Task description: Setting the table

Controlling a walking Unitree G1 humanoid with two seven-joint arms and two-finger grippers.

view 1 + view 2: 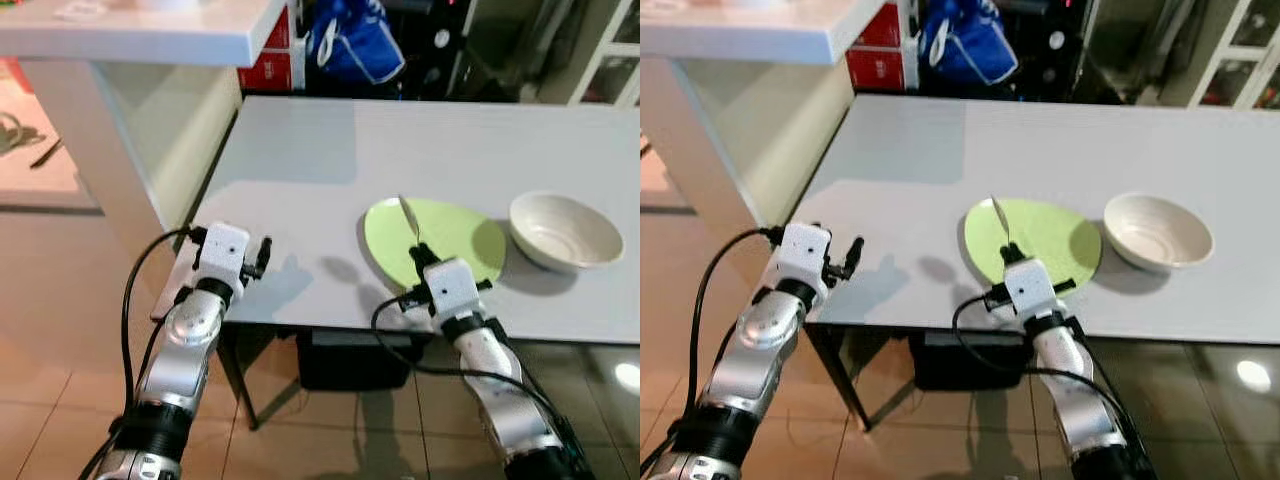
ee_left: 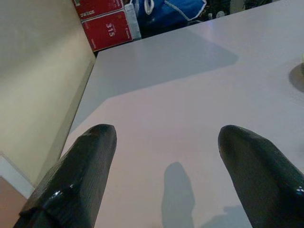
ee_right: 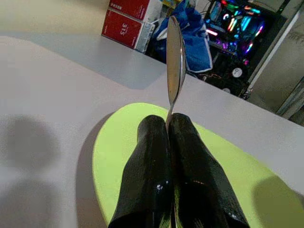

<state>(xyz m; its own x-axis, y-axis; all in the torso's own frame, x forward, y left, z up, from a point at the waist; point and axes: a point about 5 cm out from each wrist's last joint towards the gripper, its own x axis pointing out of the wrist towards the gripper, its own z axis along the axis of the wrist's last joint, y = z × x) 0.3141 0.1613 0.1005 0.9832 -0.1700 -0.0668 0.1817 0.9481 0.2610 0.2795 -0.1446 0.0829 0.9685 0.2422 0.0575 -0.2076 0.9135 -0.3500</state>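
One spoon (image 3: 175, 61) is standing pinched between the right gripper's (image 3: 169, 124) closed fingers over the green plate's (image 1: 455, 240) near edge, with the white bowl (image 1: 565, 230) sitting beside that plate and the left gripper (image 2: 166, 137) spread-fingered well apart from it.

Pale grey rectangular surface (image 1: 300, 150) on dark legs, set on a floor of glossy beige tiles (image 1: 60, 330) that reflect a ceiling light at lower right. To the robot's left, a white counter (image 1: 150, 40) on a cream-coloured base. Behind the far edge, red boxes (image 2: 107, 26) and a blue bag (image 1: 355, 45) against a dark recess with multicoloured lights (image 3: 235, 23). A white-framed cabinet (image 1: 610, 60) stands at the far right.
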